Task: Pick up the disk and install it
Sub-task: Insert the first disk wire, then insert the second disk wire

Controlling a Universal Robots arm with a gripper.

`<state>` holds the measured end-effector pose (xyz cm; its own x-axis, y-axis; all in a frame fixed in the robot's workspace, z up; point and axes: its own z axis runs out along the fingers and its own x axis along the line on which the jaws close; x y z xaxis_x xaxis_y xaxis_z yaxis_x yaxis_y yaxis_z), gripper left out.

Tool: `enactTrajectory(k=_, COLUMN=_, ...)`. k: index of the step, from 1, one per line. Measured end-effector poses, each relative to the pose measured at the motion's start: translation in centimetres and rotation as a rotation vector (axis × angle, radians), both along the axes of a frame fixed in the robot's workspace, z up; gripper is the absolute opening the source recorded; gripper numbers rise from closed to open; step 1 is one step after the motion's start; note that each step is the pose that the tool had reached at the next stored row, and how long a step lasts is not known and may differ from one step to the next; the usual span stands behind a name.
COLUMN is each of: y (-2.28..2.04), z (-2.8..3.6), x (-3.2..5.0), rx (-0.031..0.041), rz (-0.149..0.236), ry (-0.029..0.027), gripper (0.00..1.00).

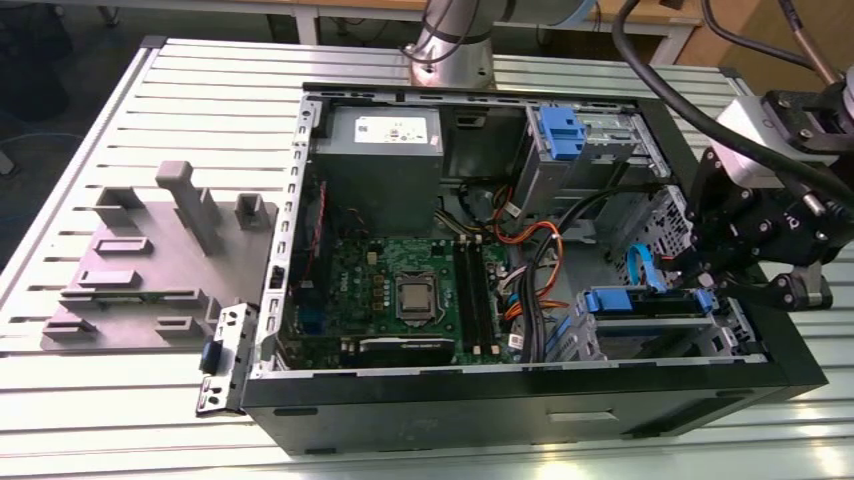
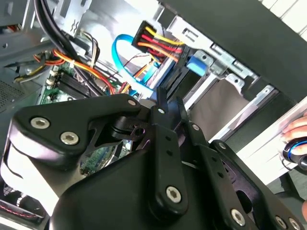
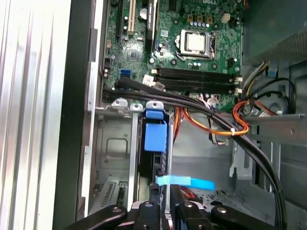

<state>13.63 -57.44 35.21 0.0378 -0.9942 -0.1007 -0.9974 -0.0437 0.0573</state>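
Disk (image 3: pixel 152 165) seemingly upright inside drive cage (image 3: pixel 115 153).

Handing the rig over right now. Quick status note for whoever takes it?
The gripper hangs low over the drive cage at the exterior view's right of the open PC case; grip state unclear.
The disk looks like the dark slab with blue rail, edge-on in the cage slot by the gripper.
Done: disk at the cage.
Left: full seating not confirmed.
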Motion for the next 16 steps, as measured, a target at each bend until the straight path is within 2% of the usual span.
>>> enactTrajectory(k=7, y=0.16, z=-0.09, x=0.99, rx=0.0000, rz=-0.023, ry=0.0000, gripper=0.23)
enactTrajectory(k=16, y=0.23, z=0.19, x=1.03, rx=0.0000, rz=-0.023, ry=0.0000, gripper=0.23)
